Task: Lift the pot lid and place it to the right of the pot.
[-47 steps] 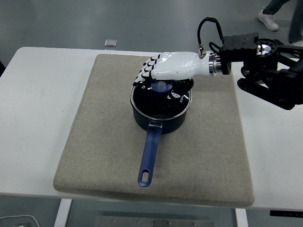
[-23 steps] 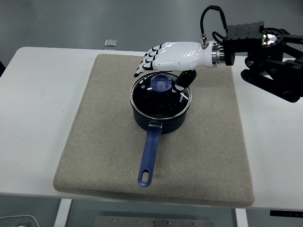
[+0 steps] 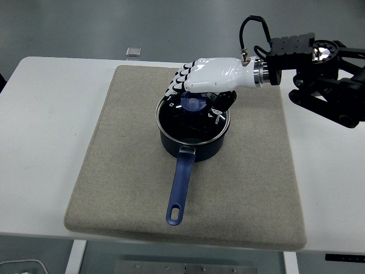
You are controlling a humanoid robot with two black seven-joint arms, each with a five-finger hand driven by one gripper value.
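Observation:
A dark blue pot (image 3: 194,146) stands on the mat's middle, its long blue handle (image 3: 180,185) pointing toward the near edge. The glass lid (image 3: 191,124) lies flat on the pot's rim, with a blue knob (image 3: 194,104) at its centre. My white right hand (image 3: 199,95) reaches in from the right and hovers just over the knob. Its fingers (image 3: 177,84) curve down at the knob's far left and the dark thumb (image 3: 224,103) hangs at its right. The knob shows between them and nothing is grasped. The left arm is out of view.
A beige mat (image 3: 125,171) covers most of the white table (image 3: 45,142). A small grey square object (image 3: 133,52) lies at the table's far edge. Bare mat (image 3: 259,148) lies to the right of the pot. My black forearm (image 3: 325,85) spans the table's right side.
The right hand rose off the lid half a second ago and has now come back down close over the knob. The lid and pot have not moved.

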